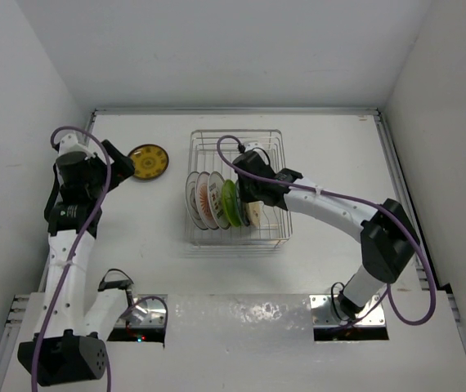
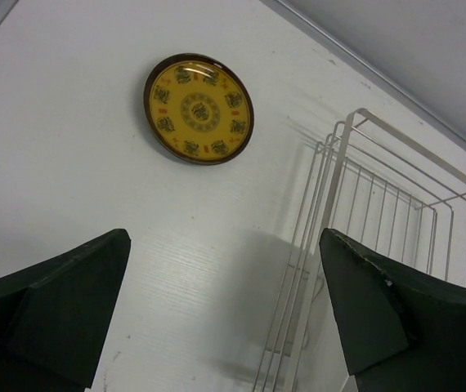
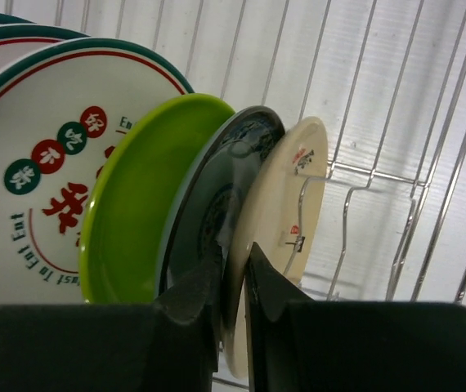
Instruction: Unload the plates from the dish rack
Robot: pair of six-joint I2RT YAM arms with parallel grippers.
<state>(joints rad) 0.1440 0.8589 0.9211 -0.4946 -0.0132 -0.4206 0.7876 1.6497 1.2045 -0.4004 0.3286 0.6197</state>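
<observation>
"Where was the rack?"

"On the white table [image 1: 339, 163]. The dish rack [image 1: 208, 151] stood mid-frame in the overhead view, with the plates [image 1: 217, 202] on edge in its lower-left part."

"Any outside it?"

"One yellow plate [image 1: 148, 162] lay flat at upper left, apart from the rack."

"The hands?"

"The left hand [image 2: 225, 302] hung wide open and empty near the yellow plate. The right hand [image 3: 233, 298] reached into the rack, its fingers pinched on the rim of the cream plate [image 3: 286, 196] at the row's right end."
</observation>
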